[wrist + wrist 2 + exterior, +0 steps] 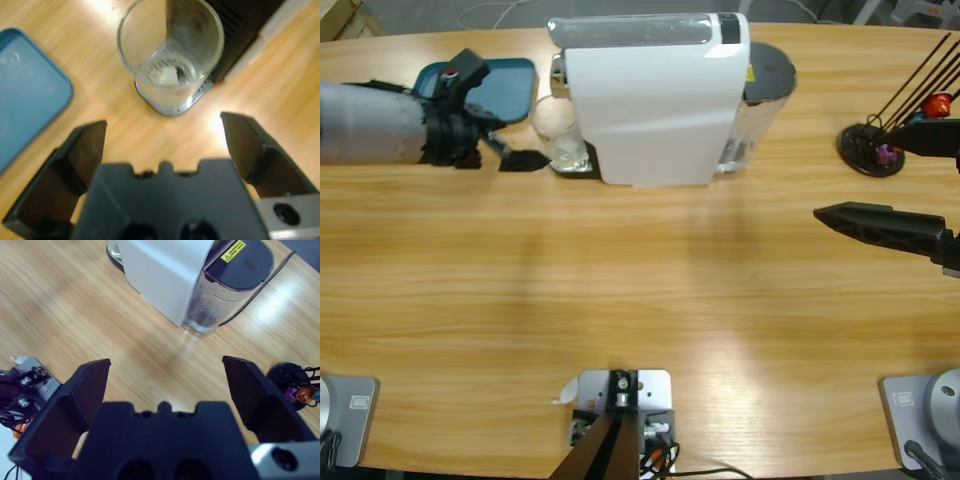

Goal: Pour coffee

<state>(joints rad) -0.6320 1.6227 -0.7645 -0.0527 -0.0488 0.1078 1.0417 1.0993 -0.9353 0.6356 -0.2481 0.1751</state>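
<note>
Left end effector [162,132] wide open, empty, facing glass [171,52].
Glass parked on machine's [645,95] drip tray, near worktop's far edge, empty.

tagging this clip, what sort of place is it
Probably a lab test bench laid out as a coffee corner: a long wooden table with a white capsule coffee machine, a clear glass on its drip tray, a wire capsule stand and a blue tray.
</note>
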